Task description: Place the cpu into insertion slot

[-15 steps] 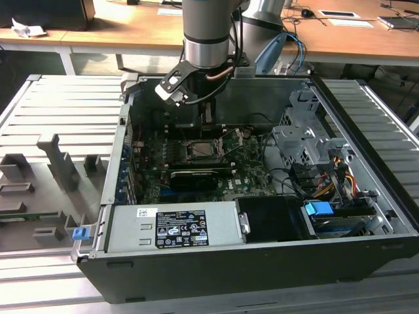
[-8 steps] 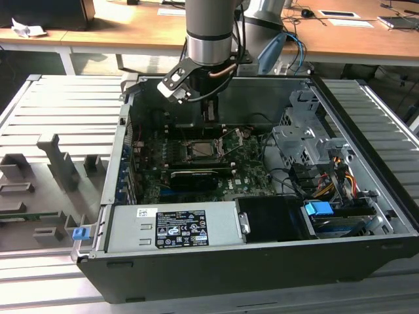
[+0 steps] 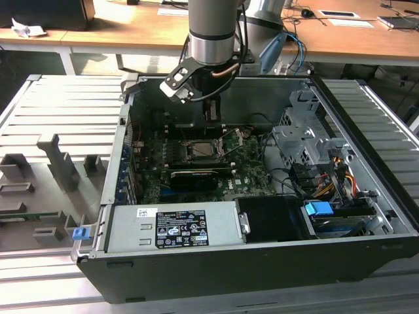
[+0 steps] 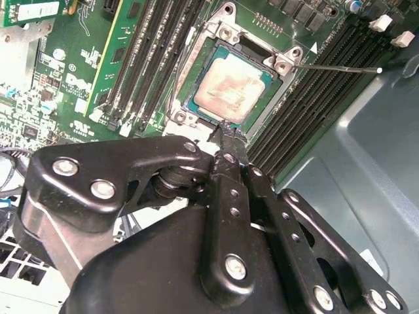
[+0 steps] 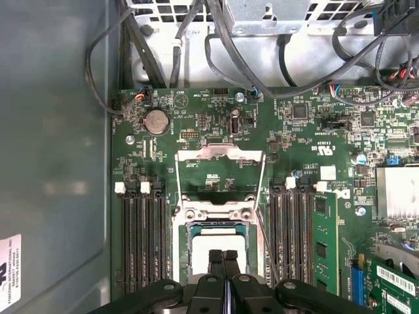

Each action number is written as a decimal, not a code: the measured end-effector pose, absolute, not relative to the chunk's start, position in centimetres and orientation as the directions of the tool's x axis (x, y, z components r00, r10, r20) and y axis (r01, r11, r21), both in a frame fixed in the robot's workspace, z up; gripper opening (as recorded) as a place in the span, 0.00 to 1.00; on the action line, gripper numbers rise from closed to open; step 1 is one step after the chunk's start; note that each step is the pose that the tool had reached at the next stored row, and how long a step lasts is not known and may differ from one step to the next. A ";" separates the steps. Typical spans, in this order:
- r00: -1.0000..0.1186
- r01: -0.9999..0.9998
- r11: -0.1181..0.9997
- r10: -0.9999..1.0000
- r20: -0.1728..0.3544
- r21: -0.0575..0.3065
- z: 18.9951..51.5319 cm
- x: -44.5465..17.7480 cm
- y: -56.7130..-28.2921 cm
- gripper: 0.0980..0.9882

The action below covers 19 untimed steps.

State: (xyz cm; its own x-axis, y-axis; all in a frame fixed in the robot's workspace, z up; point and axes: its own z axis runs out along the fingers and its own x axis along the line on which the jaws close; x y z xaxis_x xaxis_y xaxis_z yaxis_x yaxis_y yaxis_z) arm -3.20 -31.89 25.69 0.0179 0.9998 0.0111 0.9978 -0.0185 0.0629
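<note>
**Chip lies in its socket, claw closed over one edge**

The gripper (image 4: 226,131) is a matte black metal linkage dotted with round silvery rivets. Its two slim fingers (image 5: 215,261) are pressed flat together with nothing between them. The tips sit over one edge of the cpu (image 4: 229,88), and I cannot tell whether they touch it.

The cpu is one flat square with a dull, smudged silver-grey top. It lies level inside the insertion slot (image 4: 283,62), a square socket with a silvery stamped frame. One thin wire lever (image 4: 340,67) juts out sideways from the frame. In the first wrist view a silvery hinged plate (image 5: 219,154) stands open just beyond the socket.

Two banks of long, narrow black memory slots (image 5: 141,242) flank the socket, one on each side. Past them on the green circuit board (image 5: 209,131) are one round coin battery (image 5: 156,121) and one pale finned heat sink (image 5: 396,193). Black cables (image 5: 216,39) loop beyond the board.

In the exterior view the arm (image 3: 211,33), a smooth silver cylinder, reaches down into the open dark-grey computer case (image 3: 262,281). The case rests on a ribbed grey table (image 3: 59,98), with wooden desks (image 3: 131,33) behind.
</note>
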 end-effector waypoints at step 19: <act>0.018 0.998 -0.018 1.000 0.011 0.063 25.9 -2.8 -31.9 0.01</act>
State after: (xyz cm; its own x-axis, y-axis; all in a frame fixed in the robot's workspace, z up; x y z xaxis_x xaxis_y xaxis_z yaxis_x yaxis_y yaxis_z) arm -2.84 -31.89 25.89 0.0177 0.9998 0.0110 0.9979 -0.0183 0.0629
